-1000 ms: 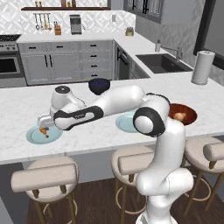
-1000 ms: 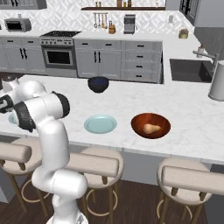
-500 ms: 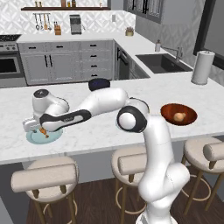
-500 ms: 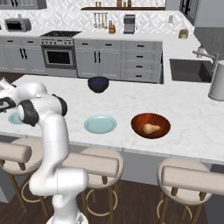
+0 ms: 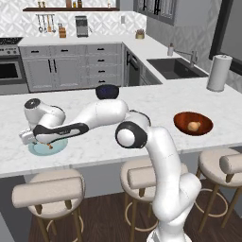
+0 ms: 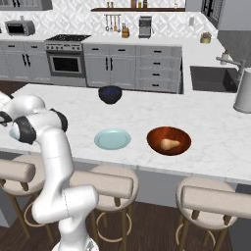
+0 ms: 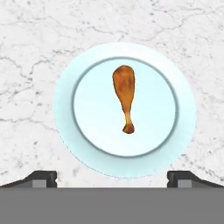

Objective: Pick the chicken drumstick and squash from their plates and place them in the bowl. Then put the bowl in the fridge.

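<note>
The marble counter [image 7: 26, 52] stretches flat and hard beneath the gripper [image 7: 112, 177], whose two dark fingertips [image 7: 41, 178] stand spread as wide as they go with nothing between them, hanging above the nearer plate [image 7: 65, 131] and not touching it. That plate sits directly below and ahead of the fingertips, its rim lying just forward of them; it is a stiff, smooth, glazed-looking disc that would probably let a small thing skid if nudged sideways. Far off to the gripper's side, well apart along the same counter, rests the reddish-brown bowl [image 5: 182, 124], already holding the squash [image 5: 193, 126], with the second plate [image 6: 112, 139] lying bare just beside it. The chicken drumstick [image 7: 124, 94] lies in the middle of the nearer plate, squarely between the lines of the two fingers and forward of them, its bulbous meaty end pointing away from the gripper and its thin bone end with a small knob toward it. It looks light, firm and fairly rigid, likely a little slick on its rounded sides. The thick end seems the better place to take hold, across its width, since the narrow bone offers little surface and might pivot or slip; a move forward and down should bring the open jaws down on either side of it.
</note>
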